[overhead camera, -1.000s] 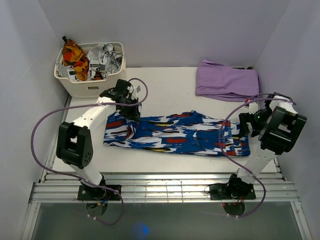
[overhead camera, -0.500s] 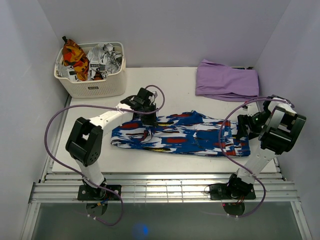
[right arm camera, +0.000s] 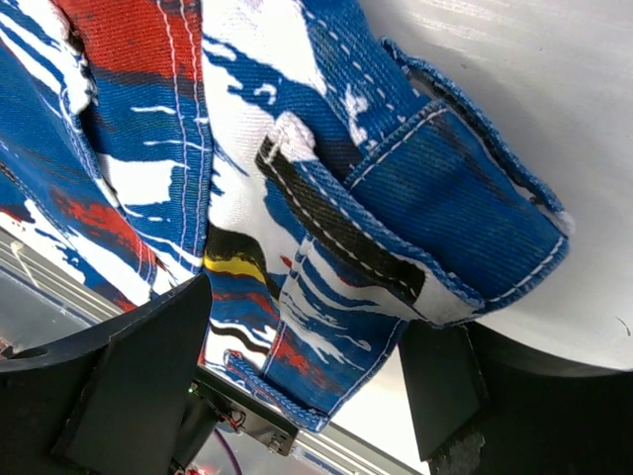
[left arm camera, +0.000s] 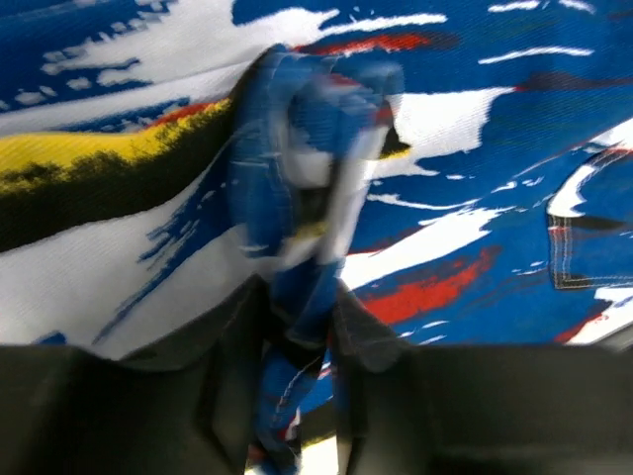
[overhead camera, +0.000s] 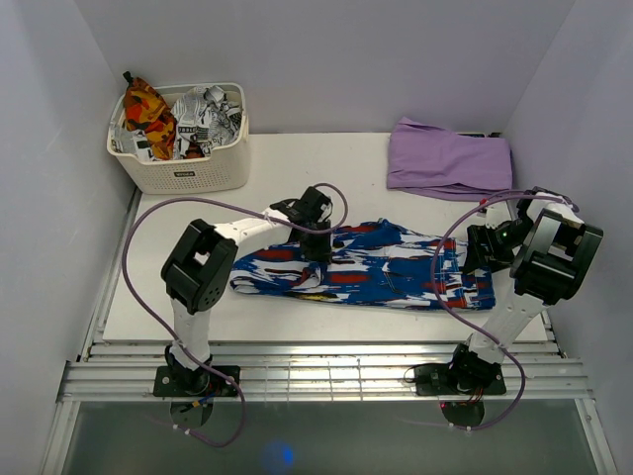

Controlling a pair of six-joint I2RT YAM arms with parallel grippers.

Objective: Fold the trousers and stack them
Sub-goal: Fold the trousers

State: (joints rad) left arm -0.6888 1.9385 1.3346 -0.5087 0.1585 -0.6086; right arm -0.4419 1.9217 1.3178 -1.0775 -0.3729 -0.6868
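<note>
The trousers [overhead camera: 396, 272], bright blue with white, red, black and yellow streaks, lie along the table, waistband to the right. My left gripper [overhead camera: 316, 247] is opening around a bunched fold of the leg end [left arm camera: 307, 257] over the middle of the trousers, doubling the cloth back on itself. My right gripper [overhead camera: 478, 255] is open at the waistband end; in the right wrist view the waistband [right arm camera: 415, 237] with its belt loop lies between the spread fingers [right arm camera: 148, 376].
A white basket [overhead camera: 178, 176] holding orange-red and black-and-white printed clothes stands at the back left. A folded lilac-purple garment [overhead camera: 447, 158] lies at the back right. Metal rails [overhead camera: 316, 371] run along the table's front edge.
My left gripper has carried the leg end rightward across the table, folding it over the trousers. The right gripper has shifted slightly left at the waistband.
</note>
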